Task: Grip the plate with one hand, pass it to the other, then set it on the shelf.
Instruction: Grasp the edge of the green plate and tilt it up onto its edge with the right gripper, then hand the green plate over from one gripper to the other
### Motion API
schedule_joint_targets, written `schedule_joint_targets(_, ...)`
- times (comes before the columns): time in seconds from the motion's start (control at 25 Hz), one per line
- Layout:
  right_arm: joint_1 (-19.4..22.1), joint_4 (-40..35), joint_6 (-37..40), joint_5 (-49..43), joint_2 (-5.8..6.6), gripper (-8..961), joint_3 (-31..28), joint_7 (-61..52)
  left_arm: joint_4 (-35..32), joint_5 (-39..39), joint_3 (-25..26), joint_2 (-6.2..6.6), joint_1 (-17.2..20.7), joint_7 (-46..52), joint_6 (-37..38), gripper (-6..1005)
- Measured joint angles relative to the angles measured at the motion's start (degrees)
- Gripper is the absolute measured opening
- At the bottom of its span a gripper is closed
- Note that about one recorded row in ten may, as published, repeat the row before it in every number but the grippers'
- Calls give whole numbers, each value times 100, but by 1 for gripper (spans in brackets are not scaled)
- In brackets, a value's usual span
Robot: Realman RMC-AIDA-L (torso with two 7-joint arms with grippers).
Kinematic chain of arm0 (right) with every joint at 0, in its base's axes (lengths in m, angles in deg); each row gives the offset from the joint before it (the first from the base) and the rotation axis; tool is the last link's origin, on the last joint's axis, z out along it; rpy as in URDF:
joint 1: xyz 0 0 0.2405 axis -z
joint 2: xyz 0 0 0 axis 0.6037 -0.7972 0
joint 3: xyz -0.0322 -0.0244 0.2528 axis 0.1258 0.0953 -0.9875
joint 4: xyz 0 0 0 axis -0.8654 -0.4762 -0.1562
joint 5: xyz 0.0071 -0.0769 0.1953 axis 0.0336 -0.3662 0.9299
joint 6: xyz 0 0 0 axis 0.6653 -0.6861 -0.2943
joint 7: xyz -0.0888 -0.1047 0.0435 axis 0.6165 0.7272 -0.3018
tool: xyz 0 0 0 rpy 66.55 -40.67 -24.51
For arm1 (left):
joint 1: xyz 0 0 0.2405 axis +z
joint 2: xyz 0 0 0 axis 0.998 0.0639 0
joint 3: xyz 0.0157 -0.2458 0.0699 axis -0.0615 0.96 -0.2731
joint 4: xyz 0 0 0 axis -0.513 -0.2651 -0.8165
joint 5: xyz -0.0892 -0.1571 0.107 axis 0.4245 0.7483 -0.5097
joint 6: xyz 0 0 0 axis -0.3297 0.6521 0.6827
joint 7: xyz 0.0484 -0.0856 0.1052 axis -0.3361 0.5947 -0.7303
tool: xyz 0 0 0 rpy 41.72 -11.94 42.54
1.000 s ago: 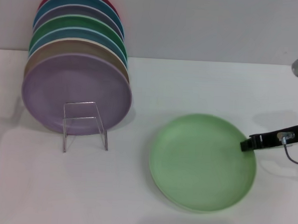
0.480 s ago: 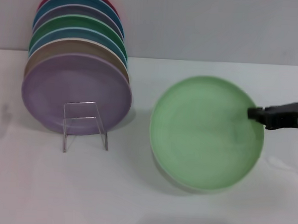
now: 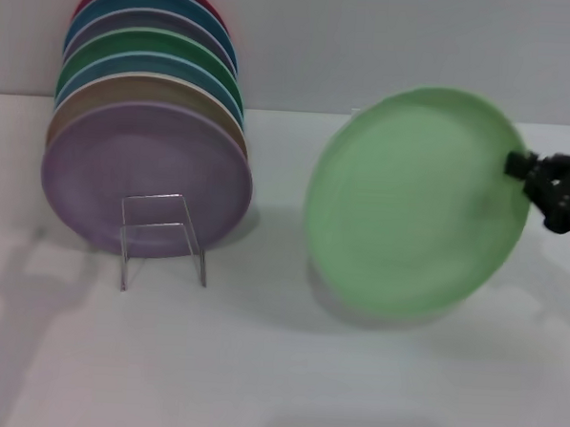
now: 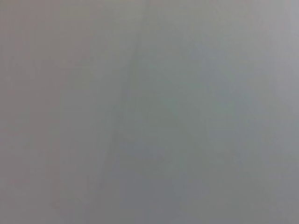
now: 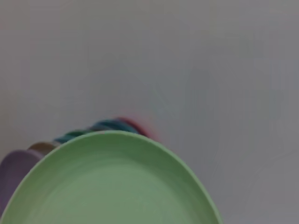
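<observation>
Right gripper (image 3: 523, 169) clamped on the rim of the plate (image 3: 414, 206), held tilted above the table (image 3: 277, 366), right of the shelf (image 3: 161, 238).

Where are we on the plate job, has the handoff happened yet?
Not yet. Done: the right gripper has gripped the plate by its rim and holds it tilted up, off the table. In hand: carrying it. The left gripper is barely in view at the head view's left edge, away from the plate. Left: the pass, then setting it on the shelf, in front of the lilac plate.
</observation>
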Motion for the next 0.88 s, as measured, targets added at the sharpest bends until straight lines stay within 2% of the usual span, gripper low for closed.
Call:
schedule_joint_targets(0.04,40,-355,-64,595,0,22,-51,810,0,0,0,0,0,0,0,762)
schedule_joint_targets(0.08,59,-471,-98,822,-2,22,-50,1117,28,1,-283,-13,47,166,24,761)
schedule_joint_targets(0.12,59,-471,-98,822,-2,22,-50,1117,28,1,-283,-13,47,166,24,761)
schedule_joint_targets(0.2,97,-744,-171,1254,-9,22,-10,1747,314,7,-921,-23,163,84,56,761)
schedule_joint_targets(0.24,125,-1078,-233,1784,-21,22,65,2398,357,9,-1018,-27,178,13,57,761)
schedule_joint_targets(0.36,144,-1370,-259,2217,-28,22,188,2877,495,32,-1268,-42,232,-297,26,761)
schedule_joint_targets(0.44,196,-1761,-254,2826,-32,22,492,3652,741,49,-1528,-46,312,-766,-109,761)
schedule_joint_targets(0.52,211,-1840,-233,2974,-32,21,597,3844,784,50,-1570,-46,321,-831,-141,761)
schedule_joint_targets(0.6,228,-1998,-156,3336,-32,21,904,4275,814,50,-1607,-46,322,-865,-193,761)
schedule_joint_targets(0.64,227,-2122,-43,3807,-36,21,1247,4731,856,45,-1682,-46,299,-890,-312,761)
schedule_joint_targets(0.68,227,-2122,-43,3807,-36,21,1247,4731,861,43,-1699,-46,290,-891,-337,761)
schedule_joint_targets(0.76,227,-2209,61,4318,-45,21,1614,5183,870,32,-1742,-45,265,-894,-381,760)
schedule_joint_targets(0.8,230,-2249,120,4623,-46,21,1852,5468,873,26,-1785,-41,237,-897,-417,760)
schedule_joint_targets(0.84,258,-2281,262,5255,-50,21,2404,6059,875,14,-1824,-35,210,-901,-471,760)
schedule_joint_targets(0.88,258,-2281,262,5255,-50,21,2404,6059,875,13,-1840,-33,203,-903,-493,760)
